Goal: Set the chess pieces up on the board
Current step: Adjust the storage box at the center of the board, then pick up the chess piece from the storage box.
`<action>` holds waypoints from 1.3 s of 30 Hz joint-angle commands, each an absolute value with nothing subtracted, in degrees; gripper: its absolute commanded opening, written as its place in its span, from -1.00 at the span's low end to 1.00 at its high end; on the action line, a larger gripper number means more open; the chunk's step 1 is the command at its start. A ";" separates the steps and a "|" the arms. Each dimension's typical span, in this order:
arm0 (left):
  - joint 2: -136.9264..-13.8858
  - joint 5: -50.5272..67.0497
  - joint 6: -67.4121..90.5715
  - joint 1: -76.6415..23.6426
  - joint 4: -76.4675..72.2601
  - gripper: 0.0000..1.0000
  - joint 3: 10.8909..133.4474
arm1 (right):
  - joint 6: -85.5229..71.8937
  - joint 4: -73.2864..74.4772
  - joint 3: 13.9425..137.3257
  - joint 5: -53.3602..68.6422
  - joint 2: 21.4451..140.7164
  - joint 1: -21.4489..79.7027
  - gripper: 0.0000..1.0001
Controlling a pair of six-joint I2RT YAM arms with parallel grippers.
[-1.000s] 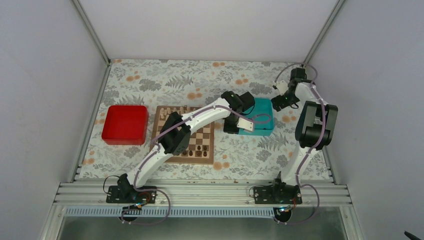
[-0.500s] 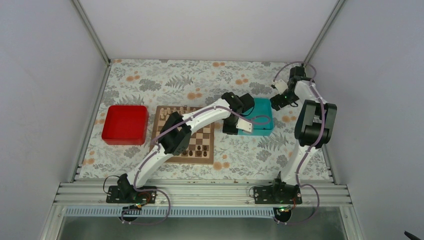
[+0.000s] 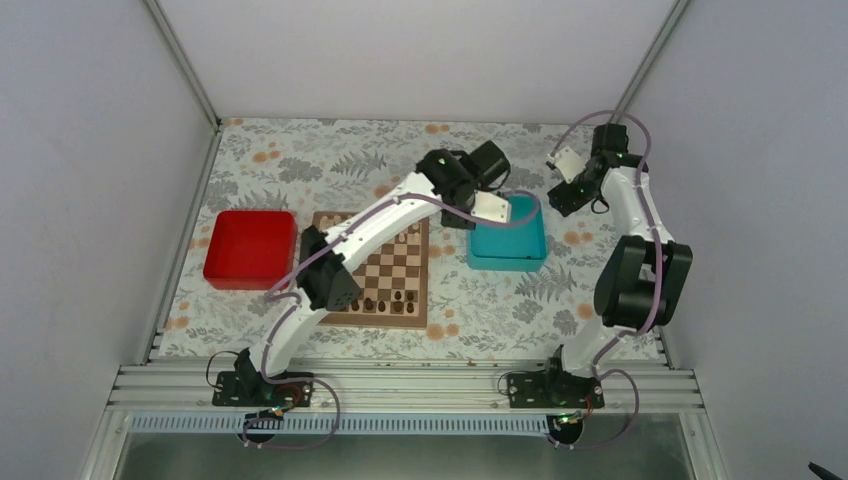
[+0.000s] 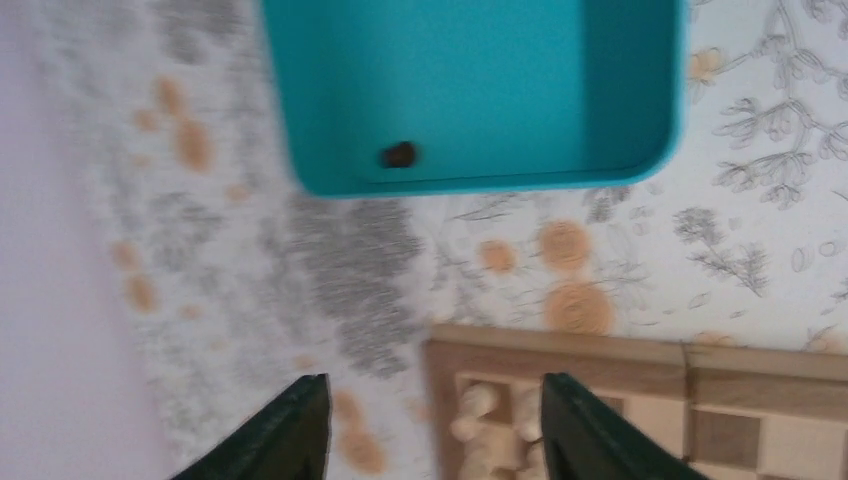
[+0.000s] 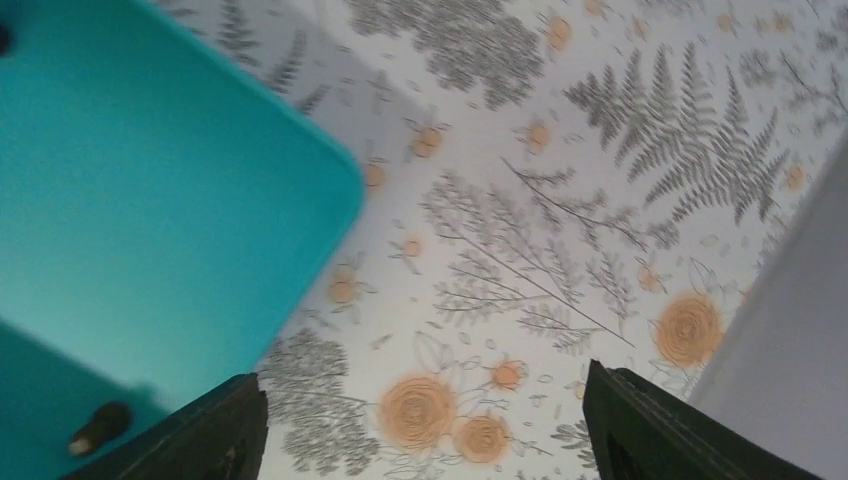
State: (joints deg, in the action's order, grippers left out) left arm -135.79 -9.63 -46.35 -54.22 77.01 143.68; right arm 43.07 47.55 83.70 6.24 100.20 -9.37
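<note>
The board lies left of centre, with several dark chess pieces along its near row and pale pieces at its far edge. My left gripper hovers between the board's far right corner and the teal tray. In the left wrist view it is open and holds nothing, above the corner of the board. Two dark pieces lie inside the teal tray. My right gripper is open over the cloth beyond the tray's far right corner; its view shows two dark pieces in the tray.
A red tray stands left of the board. The left arm reaches diagonally across the board and hides part of it. White enclosure walls close in the flowered tablecloth on three sides.
My left gripper was shut at the teal tray's left edge; it has lifted, shifted slightly toward the far wall and opened. My right arm has lifted beside the tray.
</note>
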 commanded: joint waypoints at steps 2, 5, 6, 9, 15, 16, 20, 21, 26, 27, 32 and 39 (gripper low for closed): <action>-131.54 -16.83 -48.52 -50.50 74.26 0.38 148.40 | 52.89 51.29 78.96 15.69 95.84 -5.48 0.44; -129.84 -17.28 -48.51 -46.89 69.63 0.75 148.62 | 56.30 51.83 78.01 21.96 96.58 -4.21 0.38; -129.11 -17.60 -48.39 -45.39 67.69 0.85 148.29 | 57.28 52.38 78.06 23.41 97.47 -3.64 0.35; -126.83 -17.98 -47.05 -40.69 62.24 1.00 147.61 | 58.97 51.05 77.78 25.59 100.07 -1.14 0.23; -121.55 -16.87 -41.05 -32.06 52.85 1.00 143.39 | 59.89 46.91 80.66 28.22 106.32 1.31 0.26; -120.14 -16.45 -39.78 -30.68 51.00 1.00 141.32 | 60.37 46.92 81.55 28.50 107.91 1.85 0.26; -111.95 -14.04 -35.96 -24.76 40.15 1.00 126.22 | 61.29 44.39 82.52 27.62 111.55 3.89 0.28; -109.44 -14.00 -35.63 -23.72 36.82 1.00 121.54 | 61.45 43.85 82.78 27.57 112.43 4.35 0.28; -100.22 -12.80 -33.62 -18.84 25.59 1.00 106.73 | 61.63 40.77 84.60 27.37 115.63 6.19 0.29; -99.17 -12.32 -32.98 -17.96 24.57 1.00 105.25 | 62.31 40.77 85.06 27.59 116.14 6.45 0.29; -94.97 -10.35 -31.28 -14.40 20.88 1.00 98.70 | 63.52 41.06 88.00 27.58 119.38 7.73 0.35; -92.02 -8.01 -29.11 -11.55 17.45 1.00 91.96 | 64.00 40.69 88.48 27.55 121.20 9.37 0.35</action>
